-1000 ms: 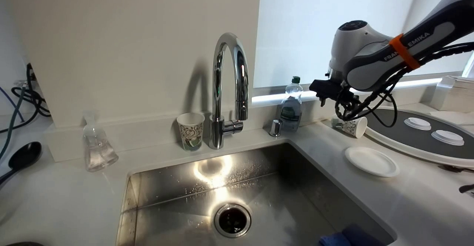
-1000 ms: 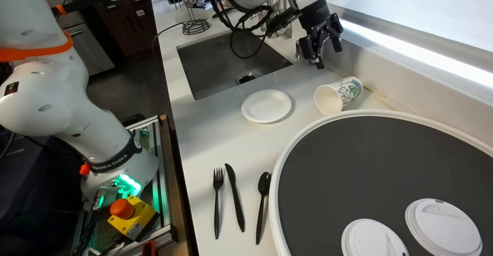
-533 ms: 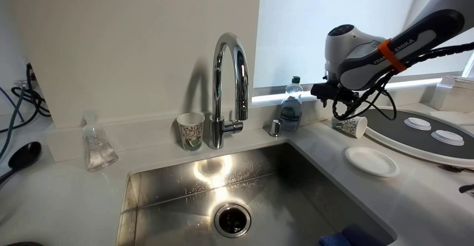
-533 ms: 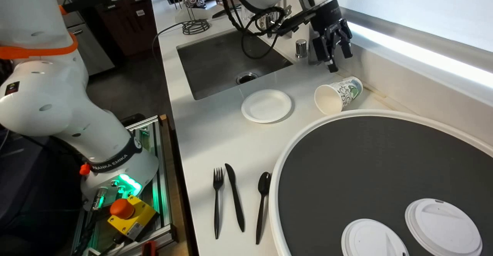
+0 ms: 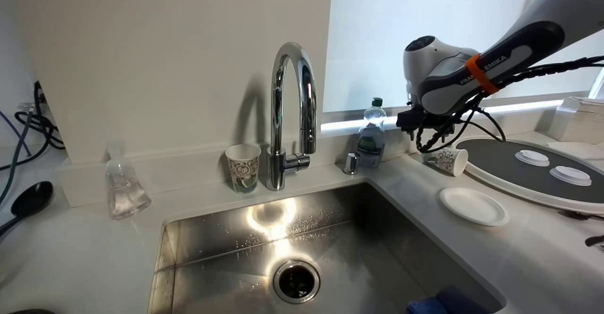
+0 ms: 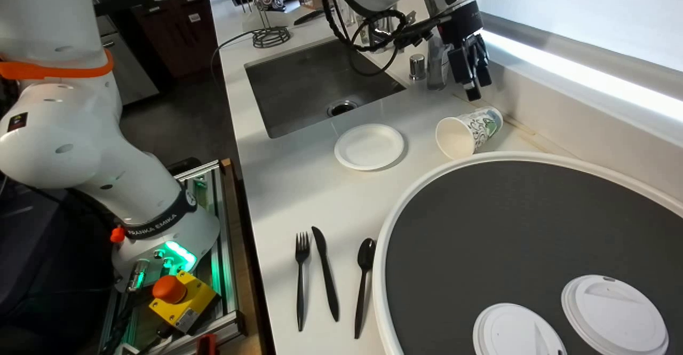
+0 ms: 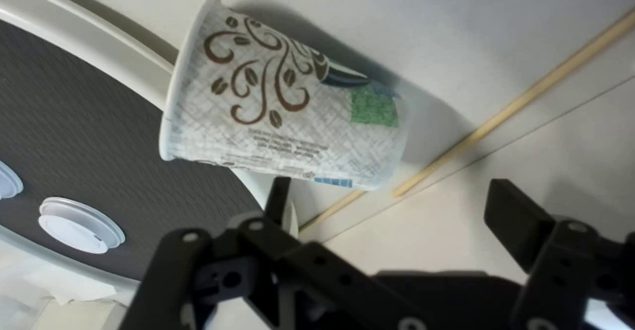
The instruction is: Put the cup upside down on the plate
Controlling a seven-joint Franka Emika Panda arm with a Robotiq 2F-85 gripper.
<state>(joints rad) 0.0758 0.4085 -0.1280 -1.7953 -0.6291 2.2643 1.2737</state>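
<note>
The cup lies on its side on the tabletop, near the plate. The gripper, jaws spread and holding nothing, hangs near it. Probably thin paper, it should be light, easily dented, apt to roll; pinch gently across the narrow end.

In the wrist view, fine print on the lying cup is too small to read; its inside is hidden; the pincer is cut off by the lower edge. In an exterior view, a blue item in the sink is cut by the bottom edge, nature undetermined; in an exterior view, the round grey board passes the right and lower edges.
</note>
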